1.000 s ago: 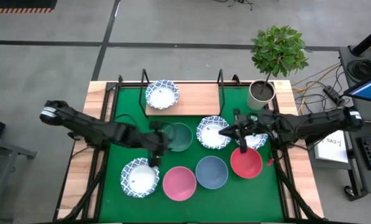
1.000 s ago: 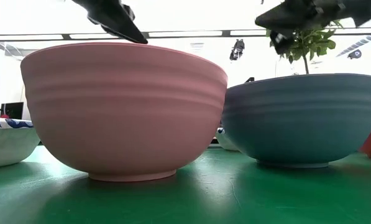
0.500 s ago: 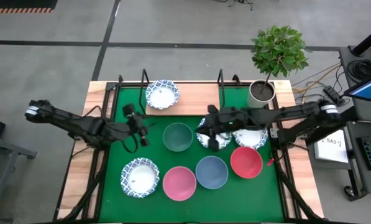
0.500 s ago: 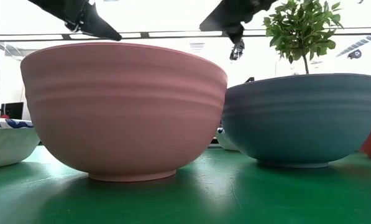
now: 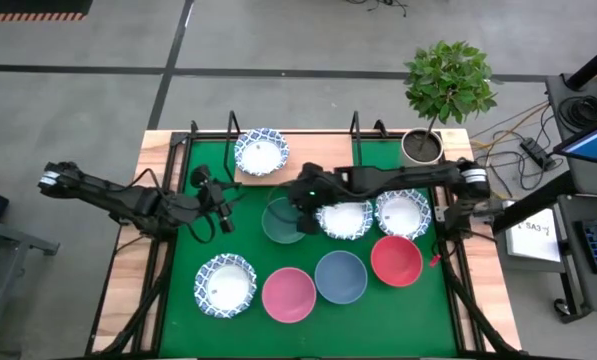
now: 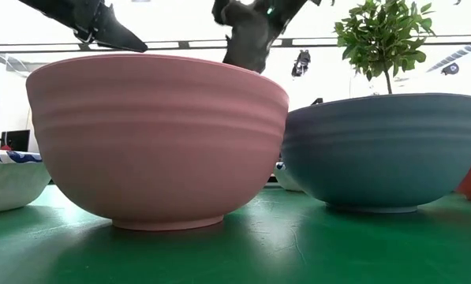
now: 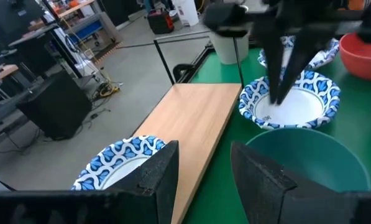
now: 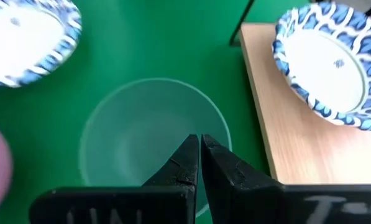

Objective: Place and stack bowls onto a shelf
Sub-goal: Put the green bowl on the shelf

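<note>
The dark green bowl (image 5: pixel 278 225) (image 8: pixel 132 140) stands upright on the green mat in front of the shelf (image 5: pixel 313 160), a light-wood board on a black wire frame. One white bowl with a blue pattern (image 5: pixel 261 152) sits on the board's left end. My right gripper (image 5: pixel 300 216) (image 8: pixel 199 142) reaches across from the right. It hangs shut, fingers down, over the green bowl's rim on the shelf side, and seems just clear of it. My left gripper (image 5: pixel 227 211) (image 7: pixel 201 155) is open, to the left of the green bowl (image 7: pixel 309 158).
Two more patterned white bowls (image 5: pixel 343 215) (image 5: pixel 401 213) stand right of the green one. Along the near side are a third (image 5: pixel 225 285), then pink (image 5: pixel 288 294), grey-blue (image 5: pixel 340 277) and red (image 5: pixel 396 260) bowls. A potted plant (image 5: pixel 419 148) stands at the far right corner.
My right gripper has swept toward the table's left, from over the right-hand white bowls to above the green bowl. My left gripper has drawn back from the green bowl's left rim toward the left and far side, then held still. The bowls stay where they were.
</note>
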